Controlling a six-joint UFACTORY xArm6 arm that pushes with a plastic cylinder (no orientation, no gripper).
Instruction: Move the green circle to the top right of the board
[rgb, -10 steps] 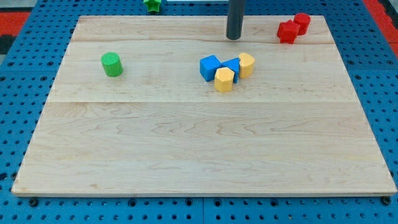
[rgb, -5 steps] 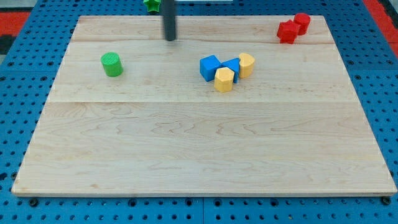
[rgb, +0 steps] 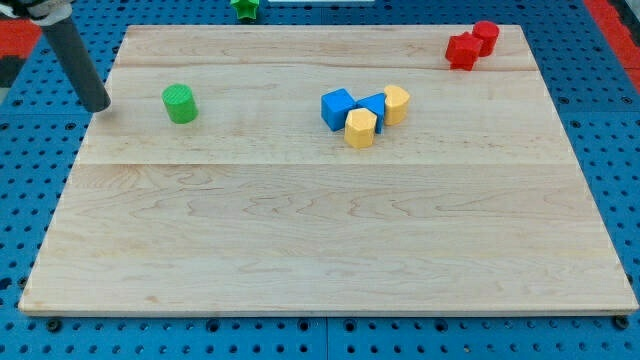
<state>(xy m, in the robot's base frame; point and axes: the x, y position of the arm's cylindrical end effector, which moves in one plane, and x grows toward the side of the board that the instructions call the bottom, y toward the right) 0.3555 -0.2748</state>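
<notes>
You have no claw to report, only my tip (rgb: 97, 106) apparently at the tabletop (rgb: 300, 230) left edge beside the green circle (rgb: 180, 104); an off-centre push risks it sliding into the blue cube (rgb: 352, 106).

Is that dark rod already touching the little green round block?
Apart. The camera view shows my tip at the board's left edge, to the view's left of the green circle, with a strip of bare wood plainly between them.
</notes>
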